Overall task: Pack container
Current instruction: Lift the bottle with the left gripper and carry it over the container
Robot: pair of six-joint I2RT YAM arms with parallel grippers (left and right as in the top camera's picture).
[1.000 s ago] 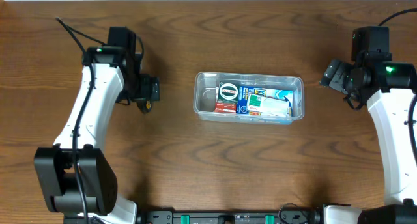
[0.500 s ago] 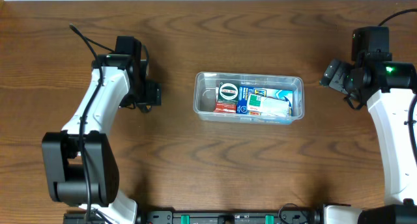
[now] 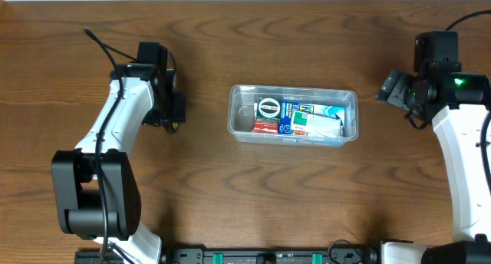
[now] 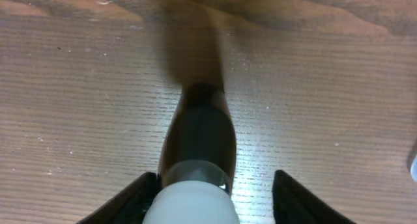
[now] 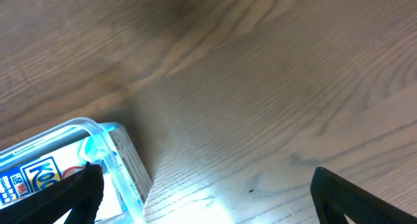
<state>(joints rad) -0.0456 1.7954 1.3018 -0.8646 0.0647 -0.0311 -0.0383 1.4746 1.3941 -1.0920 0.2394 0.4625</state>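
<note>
The left gripper [image 3: 175, 110] has edged slightly toward the part-filled container [image 3: 242, 103] at frame centre, its fingers flanking a dark object [image 4: 199, 139], grip unclear; the right gripper [image 3: 393, 87] hangs agape at upper right. One more item seems inbound.

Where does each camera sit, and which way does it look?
Overhead: above the table, looking down at the container; left arm with left tool, right arm with right tool show.
Left wrist: on the left arm, facing the table; its fingers and a blurred dark shape show.
Right wrist: on the right arm, facing the container's corner; its fingers show.
Overhead and right wrist share the container.
</note>
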